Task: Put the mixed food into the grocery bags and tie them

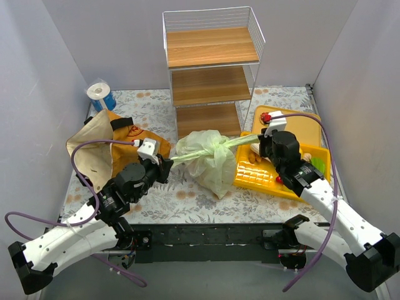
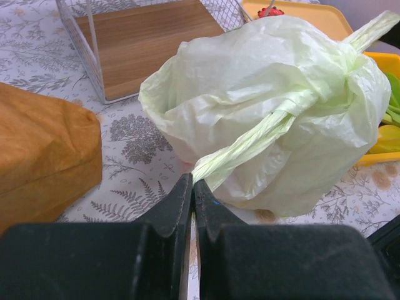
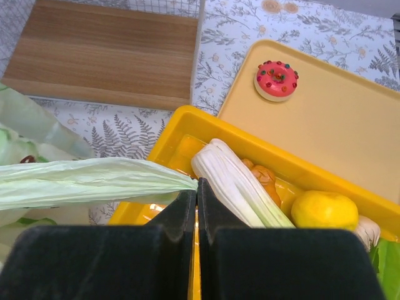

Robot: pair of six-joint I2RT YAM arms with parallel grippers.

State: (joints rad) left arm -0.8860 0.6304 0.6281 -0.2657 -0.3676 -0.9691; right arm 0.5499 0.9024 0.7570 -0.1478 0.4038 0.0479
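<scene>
I can't make out what sits inside the pale-green bag (image 2: 269,106); its crinkled plastic clouds everything. From the left wrist, the brown bag (image 2: 44,150) is cut off by the frame's left edge. From the right wrist, the leek (image 3: 234,181) is hidden at its lower end behind the right gripper (image 3: 195,184), and a green item (image 3: 389,269) is clipped at the corner. From above, my right arm (image 1: 312,187) covers part of the yellow tray (image 1: 253,178).
</scene>
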